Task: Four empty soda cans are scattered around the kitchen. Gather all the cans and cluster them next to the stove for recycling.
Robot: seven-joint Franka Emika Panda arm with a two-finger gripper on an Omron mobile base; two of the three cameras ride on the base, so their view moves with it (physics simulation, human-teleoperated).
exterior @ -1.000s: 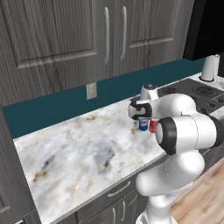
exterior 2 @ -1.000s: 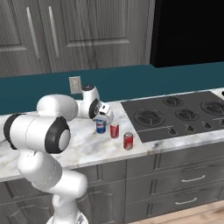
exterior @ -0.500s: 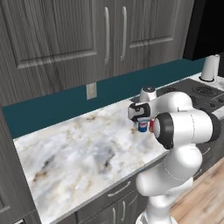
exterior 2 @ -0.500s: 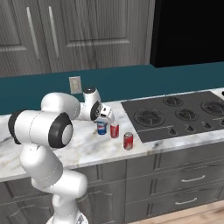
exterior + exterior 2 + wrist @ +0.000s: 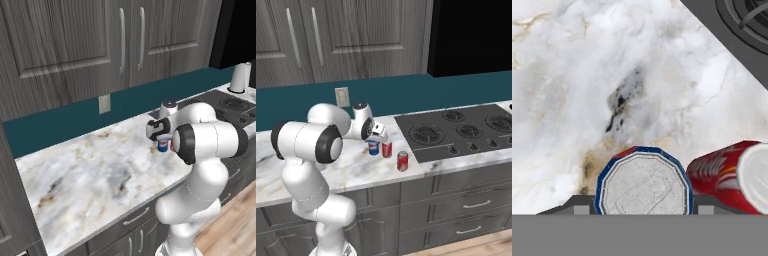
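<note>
A blue soda can point(image 5: 643, 182) stands upright between my gripper's point(image 5: 644, 207) two fingers, which press against its sides. From the base views the gripper point(image 5: 374, 141) points down over this can point(image 5: 373, 148) on the marble counter, left of the stove point(image 5: 456, 132). Close on the blue can's right stands a red soda can point(image 5: 387, 149), seen at the right in the hand view point(image 5: 727, 175). Nearer the counter's front edge is a second red can point(image 5: 402, 161). In the left base view the blue can point(image 5: 163, 145) peeks out under the gripper point(image 5: 162, 137).
A tall white cylinder point(image 5: 240, 77) stands behind the stove point(image 5: 235, 107) at the far right. A wall outlet point(image 5: 342, 96) sits on the teal backsplash. Dark cabinets hang above, and drawers point(image 5: 471, 205) run below the counter. The marble counter point(image 5: 85, 175) stretches wide to the left.
My arm's elbow has swung a little to the side. The gripper and blue can have barely shifted, and the red cans stay put.
</note>
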